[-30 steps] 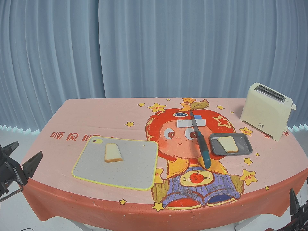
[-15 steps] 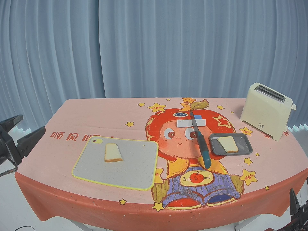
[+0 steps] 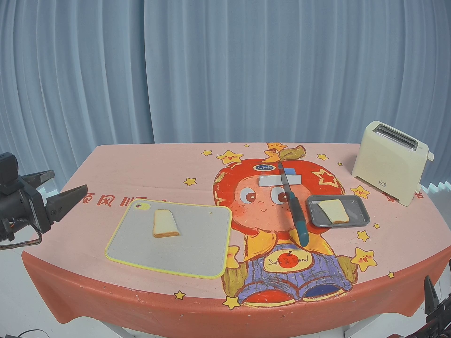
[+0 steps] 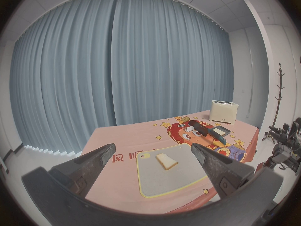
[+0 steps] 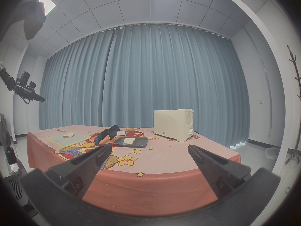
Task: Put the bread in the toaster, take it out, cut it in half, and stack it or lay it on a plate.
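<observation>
One piece of bread (image 3: 165, 223) lies on the grey cutting board (image 3: 197, 254) at the table's left front. A second piece of bread (image 3: 334, 211) lies in the dark grey tray (image 3: 361, 211) right of centre. The cream toaster (image 3: 392, 162) stands at the far right, its slots empty. My left gripper (image 3: 68, 182) hangs open beyond the table's left edge, level with the board, nothing in it. In the left wrist view the left gripper (image 4: 153, 148) frames the bread (image 4: 167, 161) on the board. Off the table's front right corner, my right gripper (image 5: 150, 148) is open and empty, facing the toaster (image 5: 174, 124).
A knife (image 3: 295, 207) with a teal handle lies between board and tray, its blade resting on a small white block (image 3: 270, 180). The pink printed tablecloth (image 3: 141, 174) covers the table. A blue curtain hangs behind.
My left gripper has risen and moved right, toward the table's left edge, staying open. The right gripper and the things on the table have not moved.
</observation>
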`<state>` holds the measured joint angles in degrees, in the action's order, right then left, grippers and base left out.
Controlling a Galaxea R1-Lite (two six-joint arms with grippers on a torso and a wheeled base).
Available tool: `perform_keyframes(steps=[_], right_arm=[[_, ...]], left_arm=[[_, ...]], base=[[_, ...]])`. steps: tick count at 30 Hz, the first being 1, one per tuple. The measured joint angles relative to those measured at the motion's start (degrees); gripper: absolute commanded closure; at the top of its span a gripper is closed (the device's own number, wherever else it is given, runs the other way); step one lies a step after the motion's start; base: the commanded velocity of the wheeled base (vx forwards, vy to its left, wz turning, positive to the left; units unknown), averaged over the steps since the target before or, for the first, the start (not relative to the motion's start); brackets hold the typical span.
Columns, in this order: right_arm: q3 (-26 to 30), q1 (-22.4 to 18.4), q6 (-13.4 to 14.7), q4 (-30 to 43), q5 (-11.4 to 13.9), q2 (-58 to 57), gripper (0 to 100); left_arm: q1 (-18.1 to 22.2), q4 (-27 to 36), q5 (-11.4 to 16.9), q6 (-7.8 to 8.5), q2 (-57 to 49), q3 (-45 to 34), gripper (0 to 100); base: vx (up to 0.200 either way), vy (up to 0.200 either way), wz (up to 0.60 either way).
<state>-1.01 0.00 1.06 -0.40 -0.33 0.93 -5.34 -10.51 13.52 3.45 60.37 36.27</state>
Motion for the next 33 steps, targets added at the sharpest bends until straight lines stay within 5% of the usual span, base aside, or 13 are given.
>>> perform_keyframes(steps=[5,17,29,33], right_arm=[[0.0,0.0,0.0,0.0,0.0,0.0,0],[0.0,0.0,0.0,0.0,0.0,0.0,0],[0.0,0.0,0.0,0.0,0.0,0.0,0],[0.0,0.0,0.0,0.0,0.0,0.0,0]], left_arm=[[0.0,0.0,-0.2,-2.15,1.5,-0.3,0],[-0.1,-0.4,-0.7,-2.50,9.2,-0.3,0],[-6.0,-0.5,-11.1,-3.85,15.5,-1.4,0],[-9.7,-0.7,-13.4,-5.61,17.3,-1.6,0]], base=[[0.000,0.000,0.00],[0.000,0.000,0.00],[0.000,0.000,0.00],[0.000,0.000,0.00]])
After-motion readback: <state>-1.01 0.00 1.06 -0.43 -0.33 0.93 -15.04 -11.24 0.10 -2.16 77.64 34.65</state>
